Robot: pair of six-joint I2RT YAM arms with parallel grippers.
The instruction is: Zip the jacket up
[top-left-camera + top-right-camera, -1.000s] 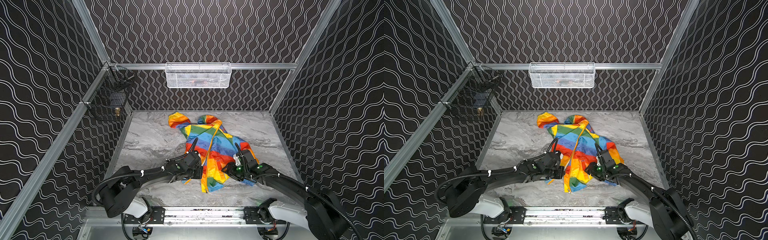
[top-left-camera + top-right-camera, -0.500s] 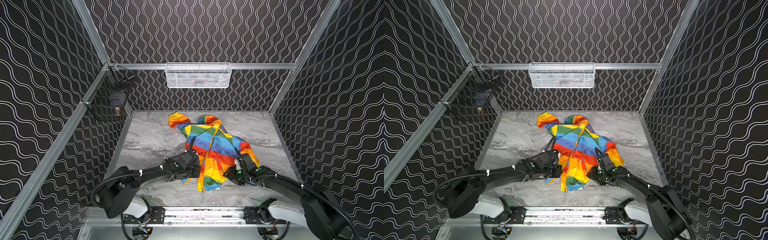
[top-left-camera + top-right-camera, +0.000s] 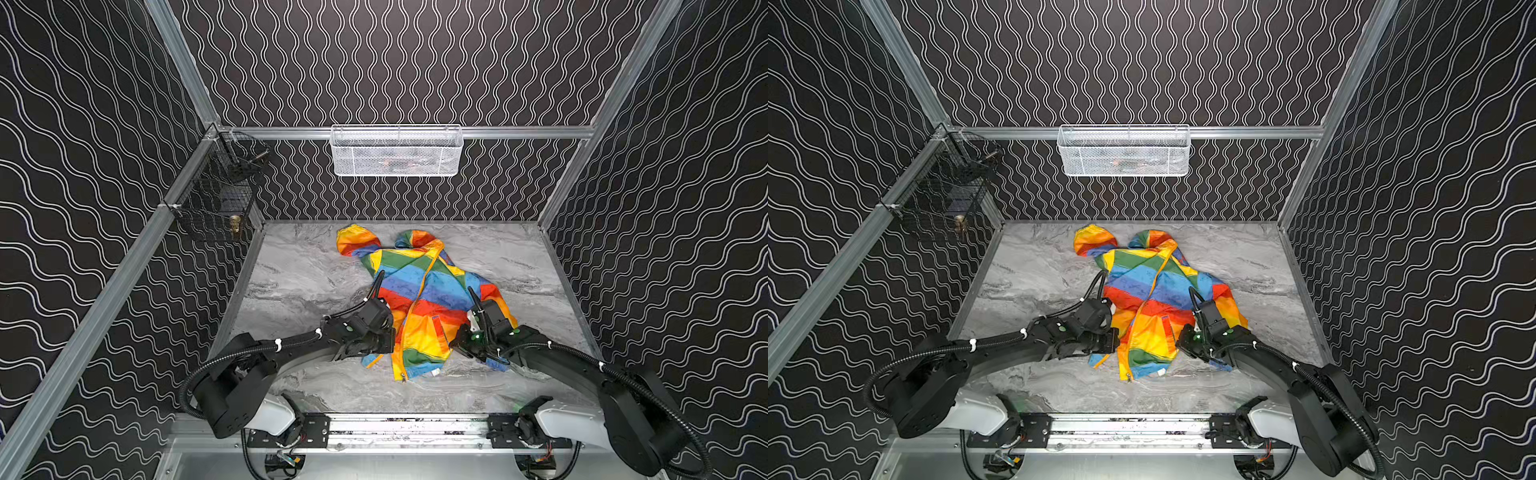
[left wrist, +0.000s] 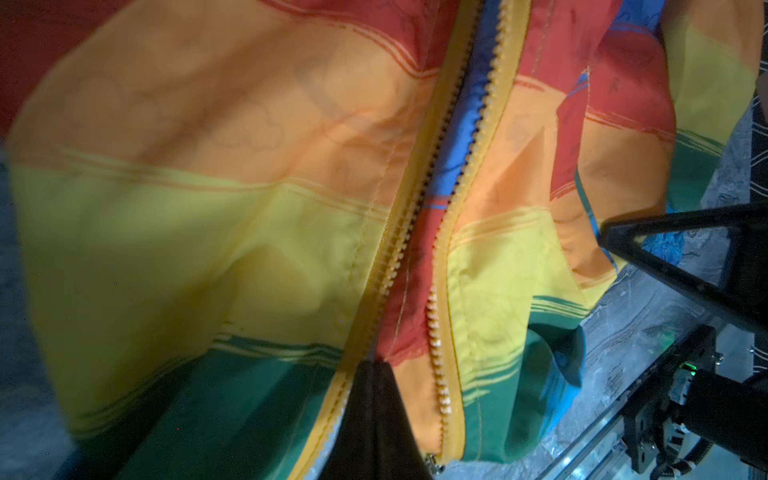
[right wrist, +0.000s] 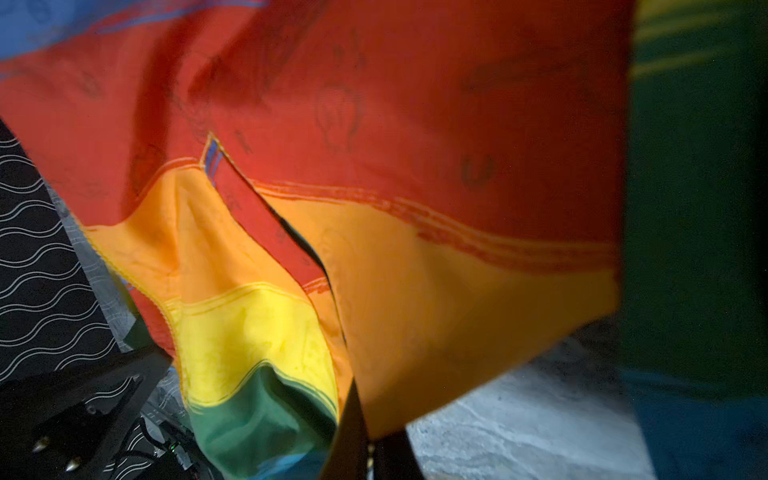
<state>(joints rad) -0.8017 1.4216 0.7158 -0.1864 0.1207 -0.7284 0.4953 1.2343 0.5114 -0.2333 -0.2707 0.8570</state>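
While both top views lay out the whole scene for you, only the wrist cameras show what happens at the cloth. From above, the jacket [image 3: 419, 291] lies front-up on the grey marbled desk [image 3: 299, 286], hood toward the back wall and hem toward the near rail.

Your left arm reaches low over the desk, forearm angled inward. The left hand [image 3: 388, 340] sits at the jacket's left edge near the hem. Your right arm mirrors it, with the right hand [image 3: 455, 343] at the opposite edge. From above, the wrists cover the fingers of both.

The left wrist view adds the orange zipper [image 4: 419, 195]. Its two rows of teeth stand apart along the stretch in view, with blue and red cloth showing in the gap. The slider [image 4: 432, 463] sits at the bottom by the hem. One dark finger [image 4: 368, 415] of the left hand lies against the zipper band. Its partner is pressed close beside it, so you can tell that hand is closed, not spread.

The right wrist view shows the right hand's fingers [image 5: 353, 432] pressed together on the edge of the orange stripe, pinching the jacket. Cloth fills most of that frame.
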